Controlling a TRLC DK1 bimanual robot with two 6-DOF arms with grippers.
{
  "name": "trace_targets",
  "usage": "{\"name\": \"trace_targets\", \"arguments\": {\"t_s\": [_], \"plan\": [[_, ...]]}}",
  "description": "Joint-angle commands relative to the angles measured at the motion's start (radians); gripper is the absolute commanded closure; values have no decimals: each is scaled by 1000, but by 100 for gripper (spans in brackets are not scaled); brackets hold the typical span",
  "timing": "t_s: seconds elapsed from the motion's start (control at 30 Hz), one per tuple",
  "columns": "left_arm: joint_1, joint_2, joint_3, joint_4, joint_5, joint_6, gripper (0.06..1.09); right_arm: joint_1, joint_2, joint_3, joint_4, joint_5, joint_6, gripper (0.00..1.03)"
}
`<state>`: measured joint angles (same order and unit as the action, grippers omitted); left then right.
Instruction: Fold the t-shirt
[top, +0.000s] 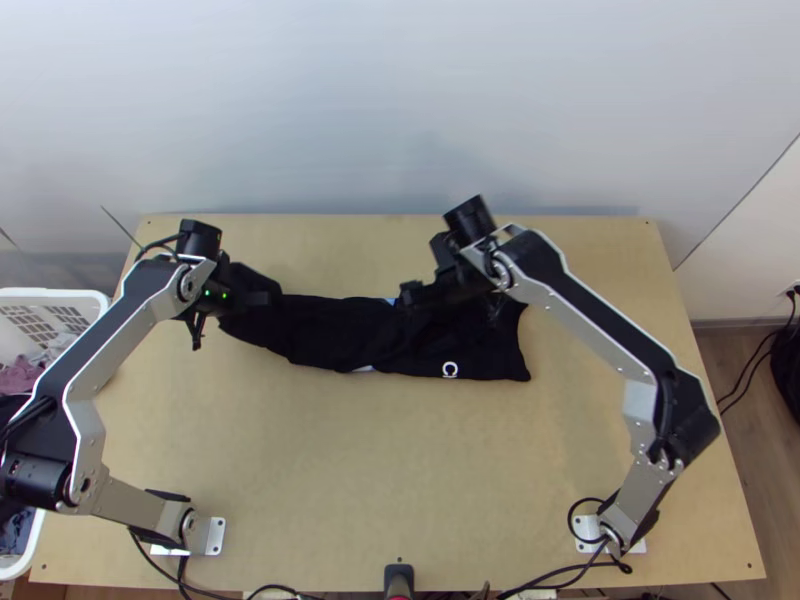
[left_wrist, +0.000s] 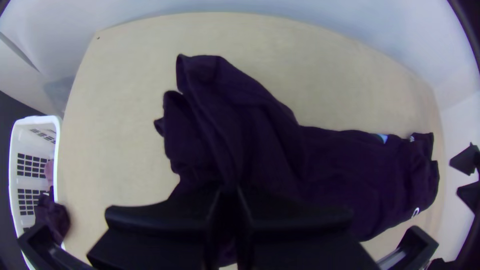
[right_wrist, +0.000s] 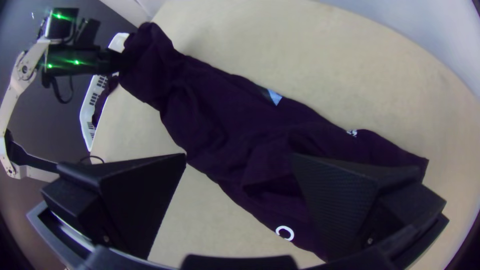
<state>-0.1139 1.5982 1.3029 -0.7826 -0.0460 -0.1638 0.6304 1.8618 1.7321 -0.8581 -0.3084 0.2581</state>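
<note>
We see the left arm (top: 125, 325) bend outward at its elbow over the white basket (top: 60, 294), then reach up to the far left of the table (top: 400, 450). Its gripper (top: 268, 298) pinches the bunched left end of the black t-shirt (top: 335, 330), which lies in a long, narrow strip across the table. We see the right arm (top: 610, 325) elbow out too, angling inward, its gripper (top: 408, 297) spread wide above the cloth's right half.

From here I see a smooth pale wall (top: 400, 100) behind the light wooden table (top: 400, 450), brown wooden floor (top: 718, 355) at right.
</note>
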Motion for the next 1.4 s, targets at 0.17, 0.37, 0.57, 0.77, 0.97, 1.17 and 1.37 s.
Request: {"name": "trace_targets", "arguments": {"t_s": [0.17, 0.37, 0.57, 0.77, 0.97, 1.17, 1.37], "plan": [[-112, -69, 147, -113, 21, -69, 105, 78, 180, -19, 18, -60, -3, 4], [-133, -76, 208, -155, 28, -91, 105, 92, 272, -16, 42, -60, -10, 4], [-142, -78, 245, -156, 46, -118, 105, 84, 321, -34, 56, -58, -16, 4], [-93, -80, 239, -156, 48, -106, 105, 58, 218, -40, 51, -104, 0, 4], [-23, -81, 239, -155, 52, -65, 105, -5, 89, 26, -22, -228, 50, 4], [49, -87, 222, -153, 75, -26, 105, -67, 19, 122, -145, -313, 55, 4], [157, -106, 180, -142, 109, 23, 105, -144, -67, 69, -168, -317, 40, 4]]}}
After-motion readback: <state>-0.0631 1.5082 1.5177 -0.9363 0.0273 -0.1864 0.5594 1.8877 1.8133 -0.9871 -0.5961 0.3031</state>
